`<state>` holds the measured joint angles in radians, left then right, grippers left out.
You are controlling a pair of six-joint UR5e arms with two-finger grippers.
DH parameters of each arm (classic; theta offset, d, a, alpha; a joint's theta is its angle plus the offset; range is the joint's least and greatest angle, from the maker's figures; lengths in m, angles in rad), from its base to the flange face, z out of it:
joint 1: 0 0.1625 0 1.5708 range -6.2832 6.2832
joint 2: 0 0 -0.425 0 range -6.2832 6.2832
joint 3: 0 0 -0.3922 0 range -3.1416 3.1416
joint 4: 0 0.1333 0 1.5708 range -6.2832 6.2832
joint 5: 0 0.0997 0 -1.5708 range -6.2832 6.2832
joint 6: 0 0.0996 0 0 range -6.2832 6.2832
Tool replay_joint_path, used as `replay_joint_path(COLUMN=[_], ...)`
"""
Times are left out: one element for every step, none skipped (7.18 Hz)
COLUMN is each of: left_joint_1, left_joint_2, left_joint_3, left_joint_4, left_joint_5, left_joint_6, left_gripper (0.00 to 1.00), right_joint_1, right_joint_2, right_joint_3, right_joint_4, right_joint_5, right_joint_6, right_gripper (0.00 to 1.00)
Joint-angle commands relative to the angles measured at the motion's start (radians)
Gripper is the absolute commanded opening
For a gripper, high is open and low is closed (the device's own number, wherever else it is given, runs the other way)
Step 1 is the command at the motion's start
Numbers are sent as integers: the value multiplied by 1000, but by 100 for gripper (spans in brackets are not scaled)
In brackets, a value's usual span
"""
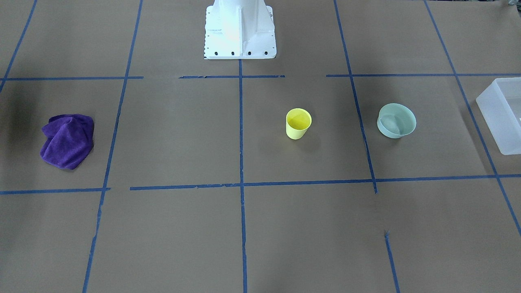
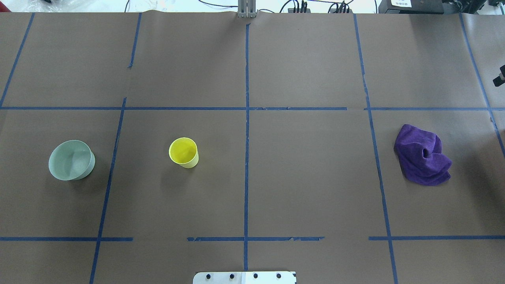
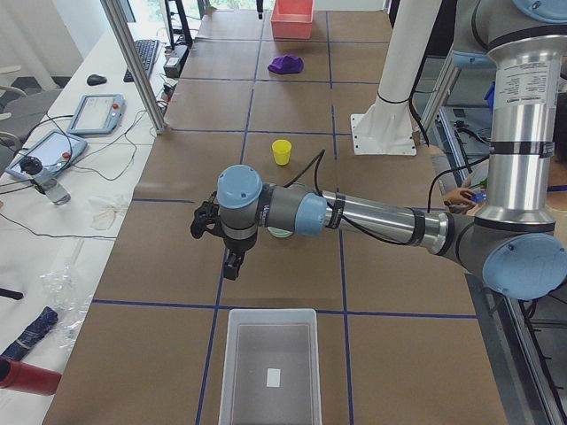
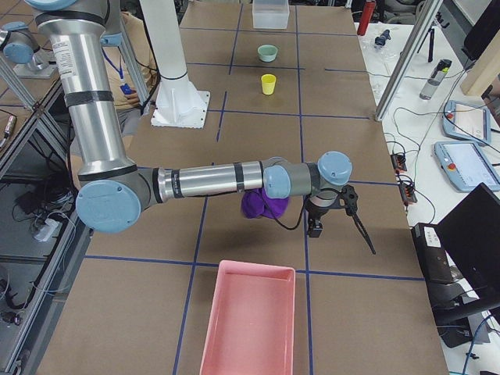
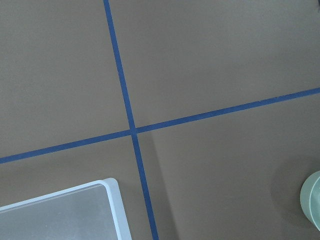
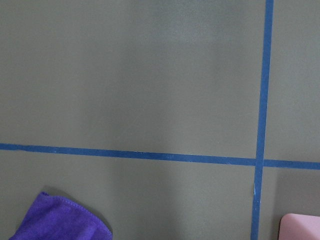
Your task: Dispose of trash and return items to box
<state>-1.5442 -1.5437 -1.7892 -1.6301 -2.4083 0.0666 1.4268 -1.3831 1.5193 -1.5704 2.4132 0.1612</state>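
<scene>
The yellow cup (image 1: 298, 123) stands upright on the table (image 1: 179, 134), mouth up, in my left half, just past the centre tape line (image 2: 246, 157). It lies between that line and a pale green bowl (image 2: 72, 159), apart from both. The box (image 3: 270, 372), a frosted bin, sits at the table's end on my left, beyond the bowl and well apart from the cup. Only a small white slip shows on its floor.

My left gripper (image 3: 229, 270) hangs above the brown paper between the bowl and the box, fingers pointing down. It shows only from the side, so I cannot tell how wide its jaws stand, but it has hold of nothing. Its wrist camera looks down on a corner of the box and the bowl's edge.

My right gripper (image 4: 314, 228) hangs well above the table beside a crumpled purple cloth (image 4: 262, 205), near a pink tray (image 4: 250, 320) at my right end. It too shows only from the side, so I cannot tell how wide its jaws stand.
</scene>
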Motion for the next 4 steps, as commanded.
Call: replay_joint_path(left_joint_1=[100, 262, 357, 474], left_joint_2=[-7, -9, -15, -48], left_joint_3=[-48, -138, -185, -191], left_joint_4=[-68, -130, -221, -310], left_joint_5=[-61, -43, -5, 4], left_joint_6=[-145, -383, -582, -798], left_gripper=[100, 100, 100, 100], right_joint_1=[-17, -16, -17, -17], right_joint_2=[4, 4, 3, 2], right_joint_3=[-2, 10, 12, 13], right_joint_4=[0, 0, 0, 0], right_joint_5=[3, 4, 4, 4], right_joint_6=[3, 3, 3, 1], right_gripper=[100, 100, 100, 100])
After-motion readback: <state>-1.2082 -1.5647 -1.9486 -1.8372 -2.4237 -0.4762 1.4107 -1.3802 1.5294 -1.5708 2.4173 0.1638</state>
